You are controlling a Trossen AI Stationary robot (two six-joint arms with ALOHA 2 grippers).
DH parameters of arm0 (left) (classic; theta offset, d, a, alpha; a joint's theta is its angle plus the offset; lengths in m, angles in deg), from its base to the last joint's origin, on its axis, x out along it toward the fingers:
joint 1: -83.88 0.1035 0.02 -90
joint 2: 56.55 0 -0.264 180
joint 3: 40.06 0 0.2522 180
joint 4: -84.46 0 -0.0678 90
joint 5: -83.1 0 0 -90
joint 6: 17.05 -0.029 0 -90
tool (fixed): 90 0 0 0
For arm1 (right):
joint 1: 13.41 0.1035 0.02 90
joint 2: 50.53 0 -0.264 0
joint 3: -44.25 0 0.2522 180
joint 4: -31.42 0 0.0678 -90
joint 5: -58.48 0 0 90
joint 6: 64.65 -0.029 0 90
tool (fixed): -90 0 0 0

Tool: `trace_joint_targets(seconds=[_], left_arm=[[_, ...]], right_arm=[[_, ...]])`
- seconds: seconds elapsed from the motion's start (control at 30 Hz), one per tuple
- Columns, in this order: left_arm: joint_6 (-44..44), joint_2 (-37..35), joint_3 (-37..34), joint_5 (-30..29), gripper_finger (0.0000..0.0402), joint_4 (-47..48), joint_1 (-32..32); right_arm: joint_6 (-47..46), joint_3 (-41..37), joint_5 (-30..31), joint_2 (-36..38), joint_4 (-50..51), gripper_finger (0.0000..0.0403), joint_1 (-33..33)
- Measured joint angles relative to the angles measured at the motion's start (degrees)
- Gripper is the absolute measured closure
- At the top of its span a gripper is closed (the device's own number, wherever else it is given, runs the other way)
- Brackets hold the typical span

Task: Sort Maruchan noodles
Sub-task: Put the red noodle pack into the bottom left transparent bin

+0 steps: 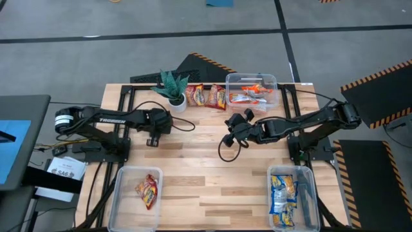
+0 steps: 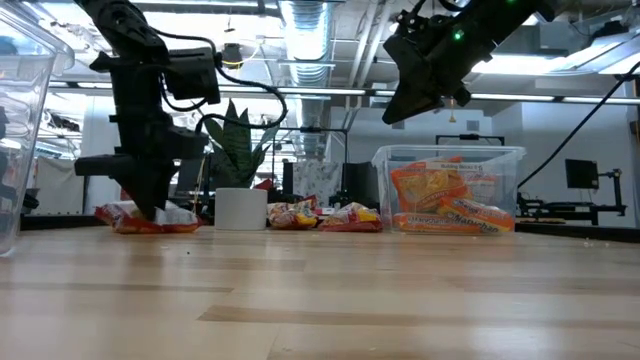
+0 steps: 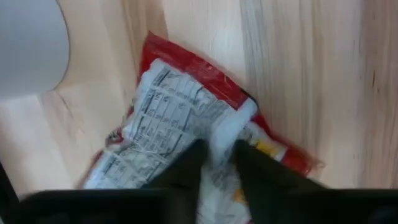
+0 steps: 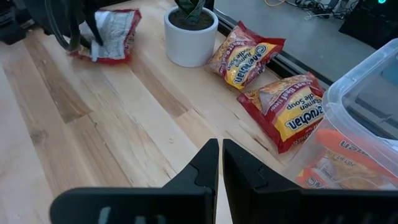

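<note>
A red-and-white Maruchan noodle packet (image 3: 180,99) lies on the table with its printed back up, left of the potted plant (image 1: 172,87). My left gripper (image 3: 217,149) stands over it, pointing steeply down, shut on it. In the high view the gripper (image 1: 153,136) hides the packet. My right gripper (image 1: 233,124) hangs shut and empty above the table's middle. Two red-yellow packets (image 4: 245,53) (image 4: 289,112) lie flat on the table right of the plant. My left gripper pinches a raised pucker of the packet's white back face (image 3: 219,132) between its two fingers (image 3: 186,168). The fingers come from above, slanting down. The packet (image 2: 145,222) still lies flat on the table under them.
A clear bin (image 1: 251,78) at the far edge holds orange packets. A near-left bin (image 1: 122,193) holds one red packet, and a near-right bin (image 1: 309,193) holds blue-yellow packets. The wide middle of the wooden table (image 1: 206,161) is bare.
</note>
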Motion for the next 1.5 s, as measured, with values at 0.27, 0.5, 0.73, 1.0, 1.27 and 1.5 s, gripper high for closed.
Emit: trace_joint_targets(seconds=[0.27,0.5,0.73,1.0,1.27,1.5], left_arm=[[2.8,-5.3,1.0,1.0,0.0400,0.9,-0.8],[4.8,-12.5,7.4,2.9,0.0401,0.9,-3.9],[9.9,-19.1,16.3,2.0,0.0401,4.1,-11.1],[20.3,-23.2,21.5,-1.3,0.0401,7.5,-23.5],[25.9,-23.3,14.3,-1.3,0.0401,1.6,-29.7],[17.3,-33.1,-7.9,1.9,0.0401,-34.5,-27.2]], right_arm=[[0.0,0.0,0.0,0.0,0.0,0.0359,0.0],[0.0,0.0,0.0,0.0,0.0,0.0359,0.0],[0.0,0.0,0.0,0.0,0.0,0.0359,0.0],[0.0,0.0,0.0,0.0,0.0,0.0359,0.0],[1.8,-0.1,-7.3,-3.0,-5.1,0.0359,0.0],[8.4,0.0,-21.3,-12.9,-22.2,0.0358,-1.8]])
